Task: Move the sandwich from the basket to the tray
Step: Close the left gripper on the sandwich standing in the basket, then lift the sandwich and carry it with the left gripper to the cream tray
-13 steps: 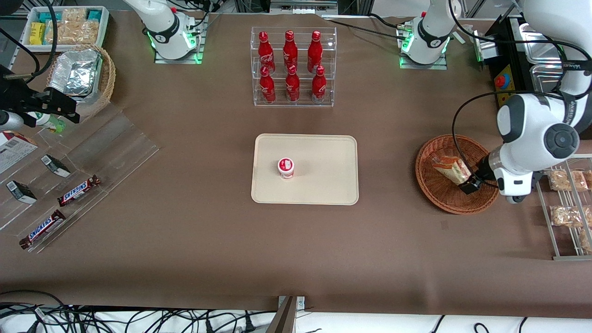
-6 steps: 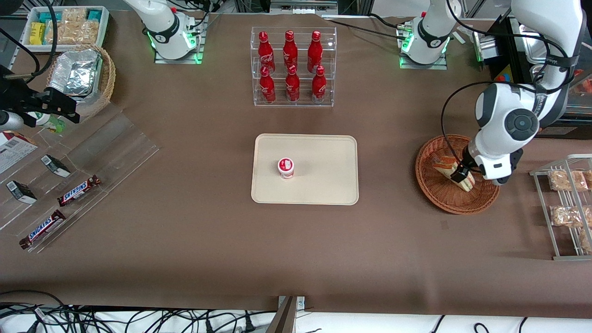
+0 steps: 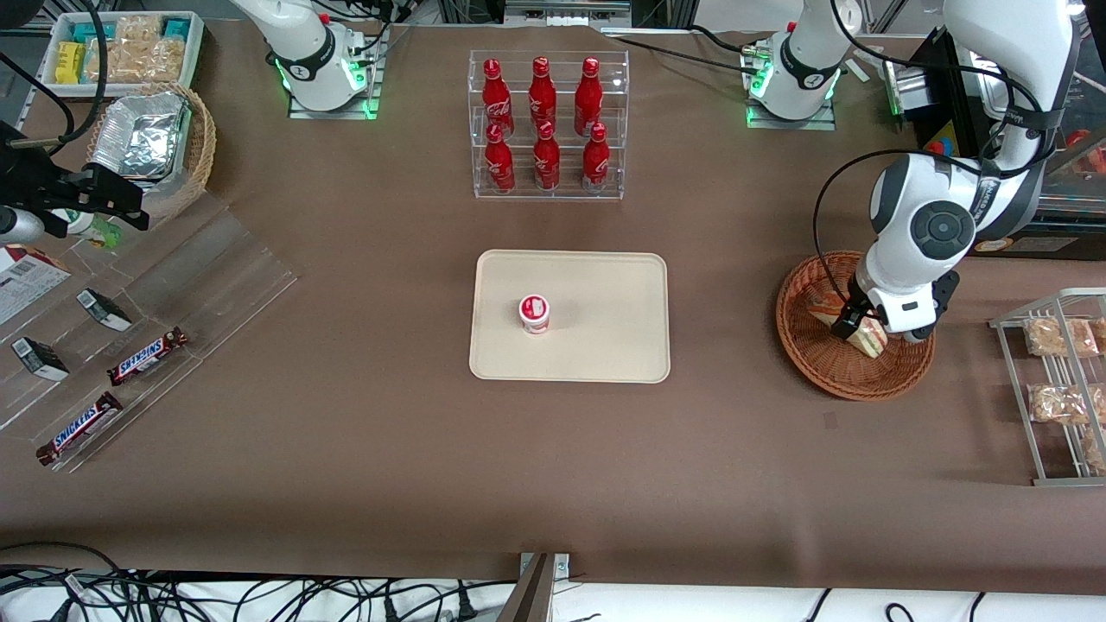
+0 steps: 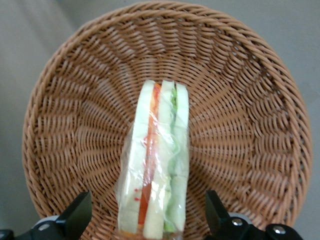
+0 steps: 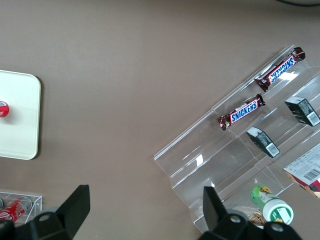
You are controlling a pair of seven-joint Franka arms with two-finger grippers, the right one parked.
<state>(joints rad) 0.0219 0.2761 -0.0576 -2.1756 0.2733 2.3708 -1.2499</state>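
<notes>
Over the last second the gripper (image 4: 146,220) has eased lower over the basket (image 3: 812,363) and now hangs spread wide astride the sandwich (image 4: 156,160) lying there, untouched, so the grasp appears imminent and the tray (image 3: 605,345) awaits.

Six red bottles (image 3: 543,123); two Snickers bars (image 3: 148,356).

Open hand (image 4: 147,222) straddles sandwich (image 4: 157,160); only a cup (image 3: 534,313) occupies tray (image 3: 605,345).
</notes>
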